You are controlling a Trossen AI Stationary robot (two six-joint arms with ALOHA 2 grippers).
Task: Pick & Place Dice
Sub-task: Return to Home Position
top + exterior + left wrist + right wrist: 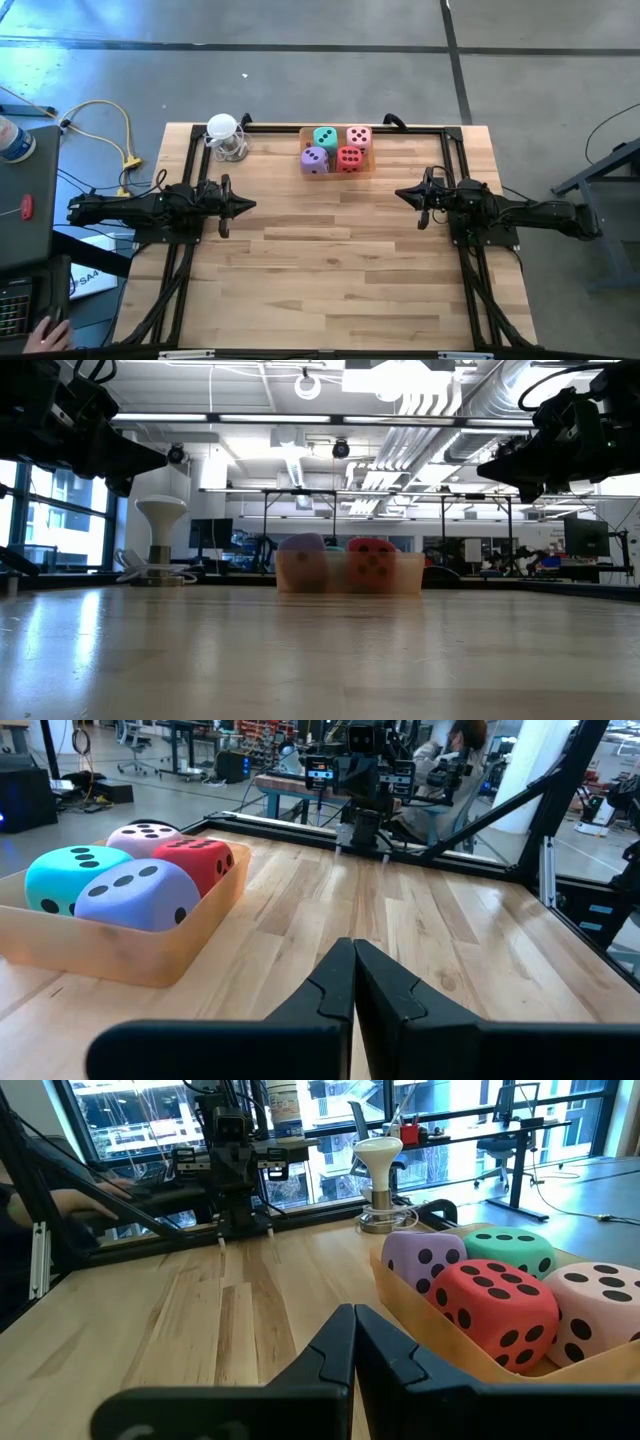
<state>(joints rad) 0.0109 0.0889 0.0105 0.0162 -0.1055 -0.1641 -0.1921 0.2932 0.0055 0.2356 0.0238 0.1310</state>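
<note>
Four dice sit together in a shallow translucent orange tray [372, 166] at the table's far middle: teal die [325, 137], pink die [359, 137], purple die [314, 160], red die [349, 159]. They also show in the left wrist view, purple die [140, 892] nearest, and in the right wrist view, red die [497, 1308] nearest. My left gripper [250, 206] hovers over the table's left side, shut and holding nothing. My right gripper [400, 195] hovers over the right side, shut too. Both stand well clear of the tray.
A white mushroom-shaped object on a coiled base [224, 137] stands at the far left corner, beside the black frame rail [270, 128]. Bare wood [330, 270] spans the middle and near part of the table. A person's hand [45, 335] shows off the near left.
</note>
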